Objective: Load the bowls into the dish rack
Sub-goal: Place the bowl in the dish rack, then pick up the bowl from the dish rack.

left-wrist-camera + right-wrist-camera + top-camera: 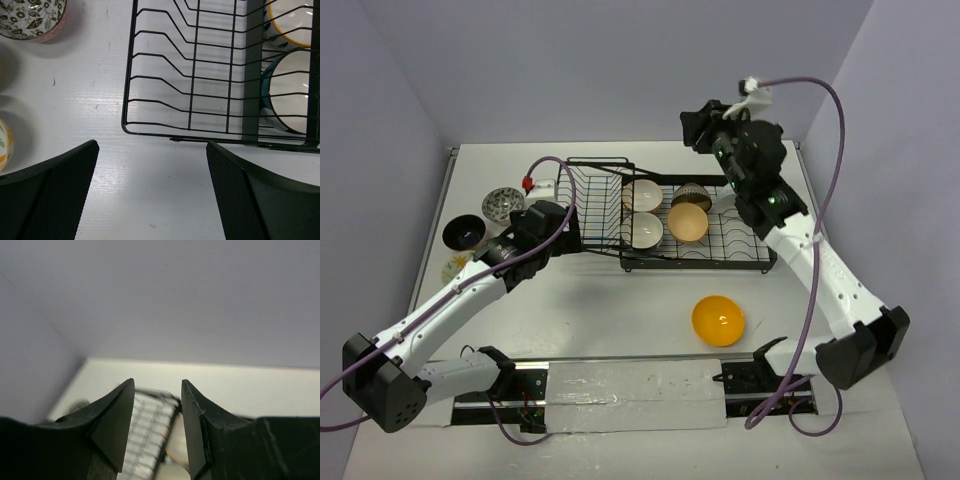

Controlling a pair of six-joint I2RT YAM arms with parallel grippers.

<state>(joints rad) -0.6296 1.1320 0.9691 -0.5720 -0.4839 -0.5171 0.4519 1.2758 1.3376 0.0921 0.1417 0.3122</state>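
Holding left gripper (151, 145) wide, empty, off left end of dish rack (251, 75), bare worktop (75, 100) between; showing right gripper (158, 382) half-parted, empty, wrist and top views.

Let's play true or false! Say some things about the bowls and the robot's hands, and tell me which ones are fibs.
1. The yellow bowl is inside the dish rack. False: it sits on the table, outside the rack.
2. A tan bowl lies in the rack. True.
3. The left hand holds a bowl. False: it is open and empty.
4. The black bowl is on the table, left of the rack. True.
5. The right hand holds nothing. True.
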